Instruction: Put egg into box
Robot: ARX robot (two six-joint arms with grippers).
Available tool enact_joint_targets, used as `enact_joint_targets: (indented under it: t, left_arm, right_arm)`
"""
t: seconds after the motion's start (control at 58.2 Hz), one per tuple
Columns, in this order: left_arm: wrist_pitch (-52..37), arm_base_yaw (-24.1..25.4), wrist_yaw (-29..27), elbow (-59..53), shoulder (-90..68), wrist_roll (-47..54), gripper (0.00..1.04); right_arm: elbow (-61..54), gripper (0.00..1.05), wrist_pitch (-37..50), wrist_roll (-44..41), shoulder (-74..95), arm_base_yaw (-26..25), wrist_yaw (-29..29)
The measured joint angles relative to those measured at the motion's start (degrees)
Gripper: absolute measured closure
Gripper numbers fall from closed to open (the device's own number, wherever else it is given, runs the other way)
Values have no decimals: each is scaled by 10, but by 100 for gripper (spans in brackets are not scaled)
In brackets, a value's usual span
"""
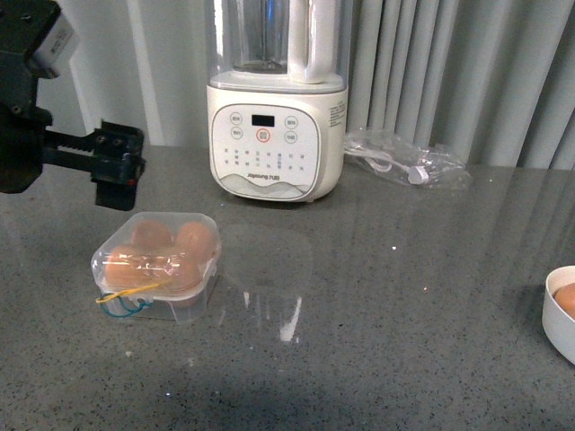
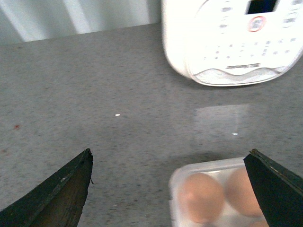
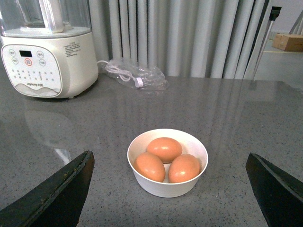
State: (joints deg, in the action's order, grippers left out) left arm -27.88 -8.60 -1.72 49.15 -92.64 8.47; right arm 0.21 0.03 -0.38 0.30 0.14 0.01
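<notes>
Nearest, the small clear plastic egg box [image 1: 155,267] appears closed and filled. Three orange-brown eggs [image 3: 164,148] wait in the round white bowl [image 3: 142,182]. Both grippers, left gripper [image 2: 170,189] and right gripper [image 3: 168,189], gape empty. Next: probably draw the left arm back.

The box [image 2: 222,198] is cut off by the edge of the left wrist view — only parts of three eggs [image 2: 201,196] are seen there. At the counter's right edge, the bowl [image 1: 559,314] is half cut off. The blender [image 1: 277,99] top is cut off — its small print cannot be read.
</notes>
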Motion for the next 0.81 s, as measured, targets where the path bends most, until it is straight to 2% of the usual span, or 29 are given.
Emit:
enact_joint_targets:
  t: [0.189, 0.344, 0.43, 0.619, 0.808]
  left_arm:
    - [18, -46, 14, -15, 22, -28, 7]
    - [17, -49, 12, -26, 50, -31, 7]
    - [2, -49, -8, -42, 85, -25, 7]
    - [4, -70, -24, -82, 234, -1, 7]
    - [69, -79, -33, -127, 388, 7, 7]
  right_arm:
    - [0, 7, 0, 0, 0, 0, 0]
    - [0, 7, 0, 0, 0, 0, 0]
    - [0, 7, 0, 0, 0, 0, 0]
    - [0, 7, 0, 0, 0, 0, 0]
    - [0, 7, 0, 0, 0, 0, 0]
